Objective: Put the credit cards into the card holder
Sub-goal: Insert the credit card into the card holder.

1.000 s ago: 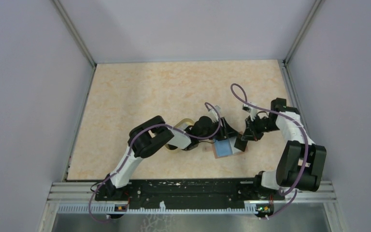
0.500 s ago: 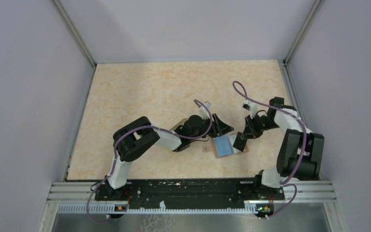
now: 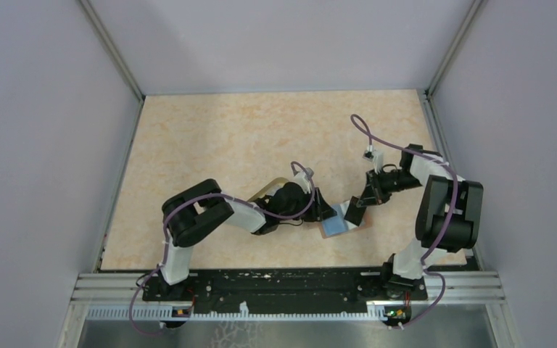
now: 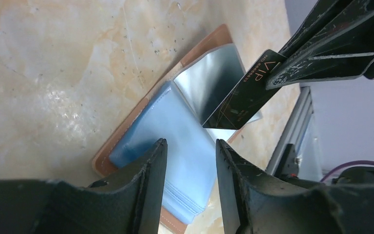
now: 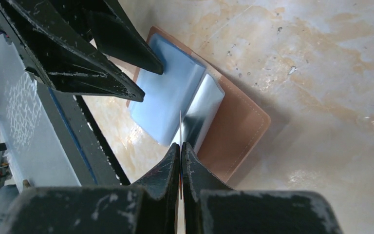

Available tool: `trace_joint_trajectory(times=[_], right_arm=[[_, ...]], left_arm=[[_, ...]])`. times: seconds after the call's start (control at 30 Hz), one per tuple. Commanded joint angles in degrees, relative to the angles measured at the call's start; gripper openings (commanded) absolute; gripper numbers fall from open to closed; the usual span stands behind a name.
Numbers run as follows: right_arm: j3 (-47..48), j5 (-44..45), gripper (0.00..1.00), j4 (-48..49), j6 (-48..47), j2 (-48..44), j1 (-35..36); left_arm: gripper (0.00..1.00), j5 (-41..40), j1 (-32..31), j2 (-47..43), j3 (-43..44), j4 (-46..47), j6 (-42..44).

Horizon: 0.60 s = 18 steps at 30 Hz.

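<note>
Your right gripper [image 5: 180, 146] pinches a thin black gold-lettered credit card [image 4: 243, 92] edge-on over the open reddish-brown leather card holder [image 4: 180, 122], near-centre on the desk [image 3: 225, 145]. Left gripper [image 4: 190, 146] is spread over its blue lining. The card isn't in yet, so insertion is left.

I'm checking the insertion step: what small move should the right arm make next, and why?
Probably ease the right gripper down so the black card slides edge-first into the card holder. The card is pinched in its shut jaws, its corner sits at the lifted silvery sleeve, and the left gripper stands open alongside.
</note>
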Motion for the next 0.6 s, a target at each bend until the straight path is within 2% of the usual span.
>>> trace_joint_trajectory(times=[0.0,0.13,0.57], right_arm=[[2.56,-3.75,0.00,-3.46,-3.32,1.24,0.37],[2.86,-4.66,0.00,-4.88,-4.39,2.06,0.39],[3.59,-5.59,0.00,-5.95,-5.21,3.64,-0.16]], left_arm=[[0.50,-6.62,-2.50,-4.50,-0.48,-8.82,5.95],[0.52,-12.05,-4.36,-6.59,-0.31,-14.05,8.18],[0.49,-15.93,-5.76,-5.29,0.61,-22.57,7.68]])
